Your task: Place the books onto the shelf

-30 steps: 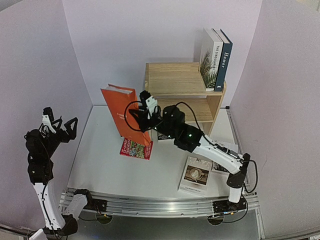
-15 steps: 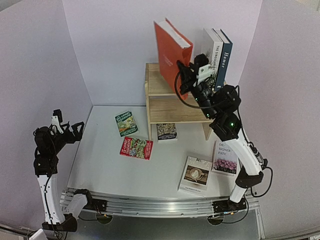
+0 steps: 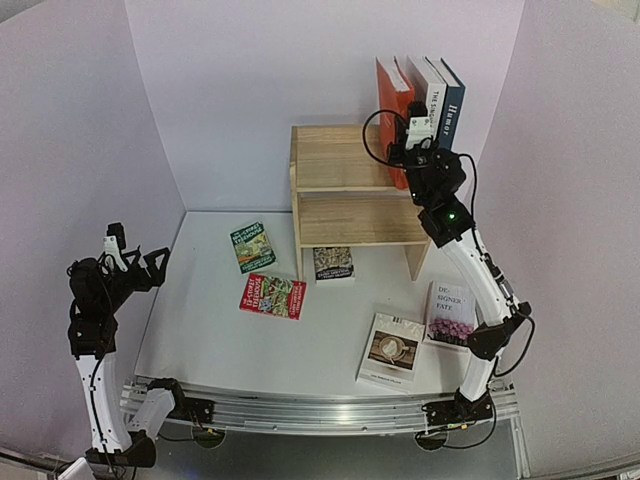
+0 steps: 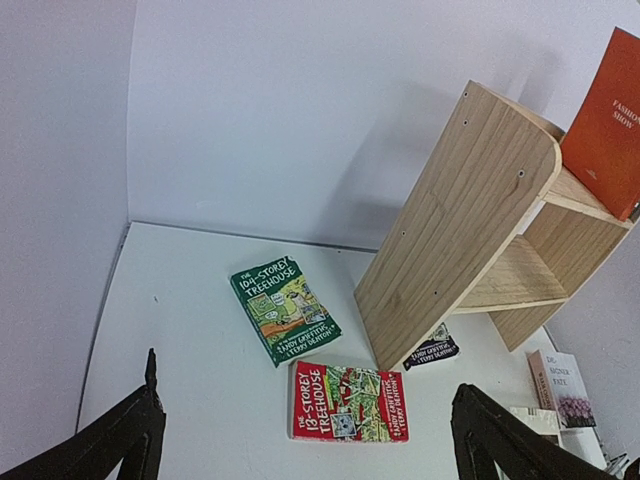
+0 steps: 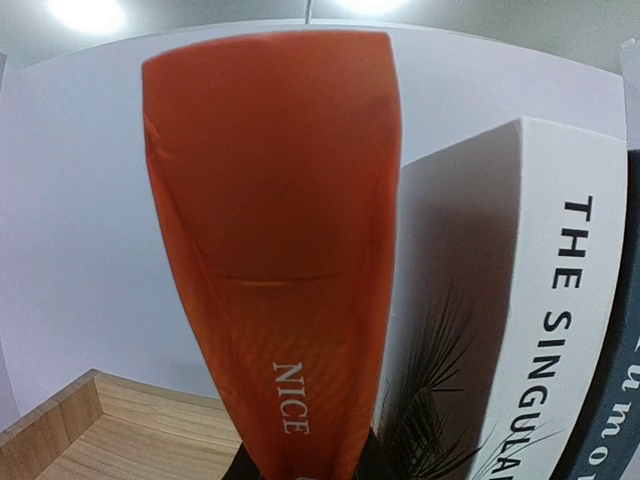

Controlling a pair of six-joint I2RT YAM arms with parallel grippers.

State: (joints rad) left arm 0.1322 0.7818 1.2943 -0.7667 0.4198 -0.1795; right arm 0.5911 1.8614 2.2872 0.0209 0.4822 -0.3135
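Step in hand: third book being shelved. The orange book (image 3: 392, 100) is clamped near its lower edge by the right jaws (right arm (image 3: 470, 262)), which are closed down narrow on it. In the right wrist view the cover (image 5: 275, 250) is seen rising straight up out of the jaws. The book is stood upright on the top tier of the shelf (image 3: 345, 160); whether its bottom edge is fully seated on the wood cannot be told. Just right of the jaws the white plant-cover book (image 3: 425, 95) is stood close against the orange one, with the dark blue Humor book (image 3: 452, 115) beyond it. The left jaws (left arm (image 3: 88, 320)) are spread fully wide and nothing is held. Ahead of them on the table (image 3: 200, 330) the green paperback (image 4: 285, 310) and red paperback (image 4: 350, 402) are laid flat, with the dark paperback (image 3: 333, 263) further off at the shelf foot. Well below the right jaws the coffee-cover book (image 3: 390, 350) and flower-cover book (image 3: 451, 315) are left lying. Next move, as judged: the orange book is to be set down square against the white one, then the jaws eased open and drawn back without the book being dragged or tipped leftward, where nothing props it. Five books remain to be fetched.
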